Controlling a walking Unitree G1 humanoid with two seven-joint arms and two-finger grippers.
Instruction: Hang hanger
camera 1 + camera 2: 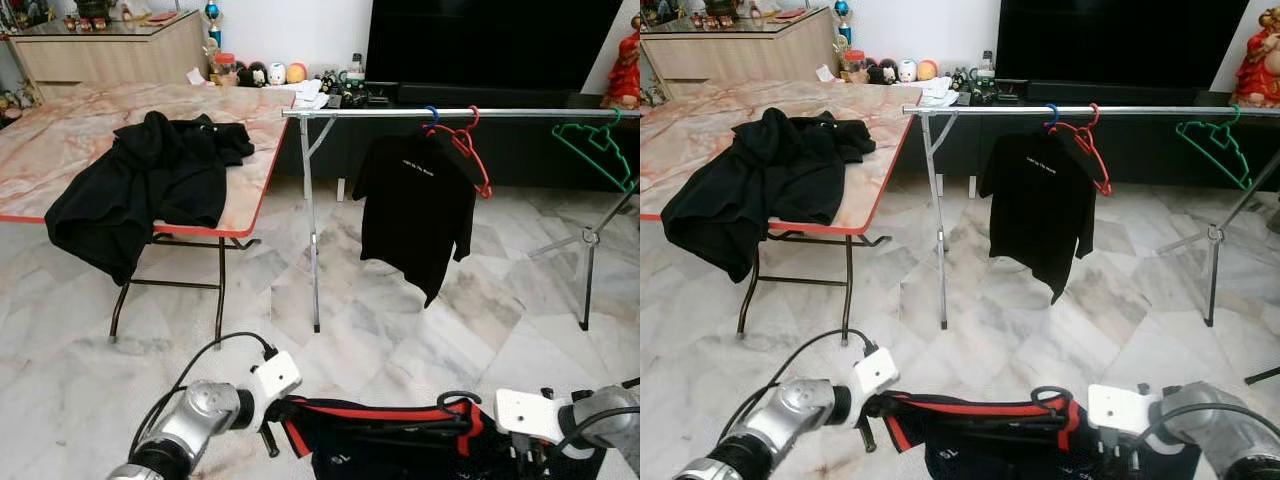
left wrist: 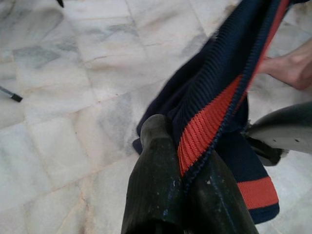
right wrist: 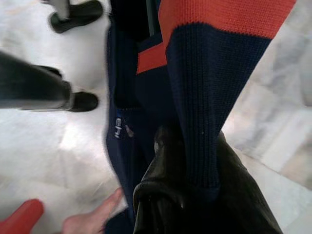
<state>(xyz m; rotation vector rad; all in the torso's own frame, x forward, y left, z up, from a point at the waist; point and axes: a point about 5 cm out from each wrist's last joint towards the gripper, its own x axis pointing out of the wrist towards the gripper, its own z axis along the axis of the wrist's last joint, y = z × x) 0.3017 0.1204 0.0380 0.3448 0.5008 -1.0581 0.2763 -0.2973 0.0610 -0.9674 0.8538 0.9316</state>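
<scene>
1. The left gripper (image 2: 187,187) is clenched on the ribbed red-and-navy collar of the jacket (image 1: 400,445), holding that end low, down in front of the robot.
2. The right gripper (image 3: 187,175) is clamped on the other end of the collar, so the jacket is stretched between the two grippers. A dark hanger (image 1: 455,405) sits in the collar, its hook poking up just inside the right gripper.
3. Judging by this, the step in hand is carrying the jacket on its hanger to the rail (image 1: 460,113), which stands well ahead of and above both grippers.
4. The next move calls for walking forward, lifting, and dropping the hook over the bar.
5. The table (image 1: 60,140) edge lies ahead of the left gripper; the black shirt (image 1: 415,205) and red hanger (image 1: 470,150) hang straight ahead.
6. The bare bar between the red hanger and the green hanger (image 1: 595,145), ahead of the right gripper, looks the roomiest spot.
</scene>
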